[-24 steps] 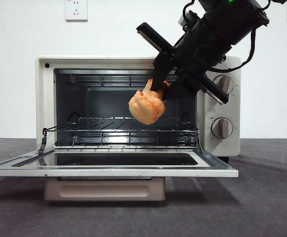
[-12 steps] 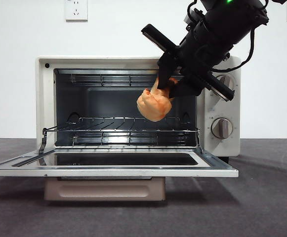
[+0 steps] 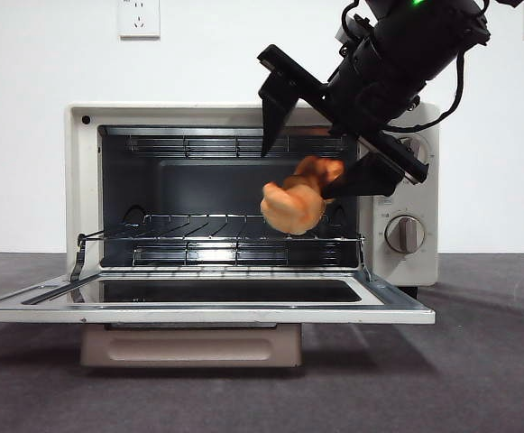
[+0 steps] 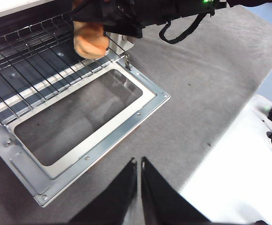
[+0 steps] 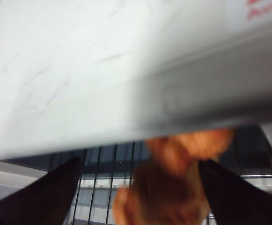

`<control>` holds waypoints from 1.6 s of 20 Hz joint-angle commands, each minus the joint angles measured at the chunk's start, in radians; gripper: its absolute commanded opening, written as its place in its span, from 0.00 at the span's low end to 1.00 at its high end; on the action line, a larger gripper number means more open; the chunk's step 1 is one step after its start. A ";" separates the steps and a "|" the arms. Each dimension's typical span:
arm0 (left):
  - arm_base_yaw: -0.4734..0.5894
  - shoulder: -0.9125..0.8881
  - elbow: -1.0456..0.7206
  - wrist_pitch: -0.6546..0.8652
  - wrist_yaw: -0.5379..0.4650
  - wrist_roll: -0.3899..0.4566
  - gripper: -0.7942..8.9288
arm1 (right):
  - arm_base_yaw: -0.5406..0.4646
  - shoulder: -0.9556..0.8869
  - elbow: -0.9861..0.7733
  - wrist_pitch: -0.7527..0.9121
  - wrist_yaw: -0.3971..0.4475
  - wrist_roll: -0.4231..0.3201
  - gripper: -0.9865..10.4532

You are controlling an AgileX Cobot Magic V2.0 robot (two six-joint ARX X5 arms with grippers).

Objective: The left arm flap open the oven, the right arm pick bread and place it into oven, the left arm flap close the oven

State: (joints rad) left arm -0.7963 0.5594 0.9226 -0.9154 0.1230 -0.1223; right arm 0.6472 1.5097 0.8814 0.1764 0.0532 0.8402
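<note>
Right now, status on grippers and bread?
Right gripper open at oven mouth. Bread released, just above rack. Left gripper shut, waiting clear of door.

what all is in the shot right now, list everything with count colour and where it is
oven: one, cream-white, centre of the table, door folded down flat in front
wire rack: one, dark metal, inside the oven cavity
knobs: two, beige, on the oven's right panel, upper one partly hidden by the arm
bread: one, golden-orange, in the air just above the rack at the oven's right side
wall sockets: two, white, on the wall behind
table: one, dark grey
right gripper: black, jaws spread wide at the oven mouth above the bread
left gripper: black, jaws together, waiting in front of the open door
</note>
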 commanded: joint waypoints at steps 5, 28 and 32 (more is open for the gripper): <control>-0.009 0.002 0.015 0.014 -0.031 -0.002 0.10 | 0.011 0.010 0.019 0.014 -0.055 -0.037 0.48; 0.097 0.231 -0.077 0.074 -0.100 -0.082 0.10 | 0.117 -0.610 0.019 -0.697 -0.079 -0.318 0.47; 0.189 0.296 -0.163 0.204 0.103 -0.140 0.10 | 0.116 -0.755 0.019 -0.864 -0.079 -0.376 0.47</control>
State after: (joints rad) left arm -0.6193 0.8478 0.7586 -0.7448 0.1829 -0.2226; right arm 0.7559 0.7776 0.8818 -0.6601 -0.0292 0.5125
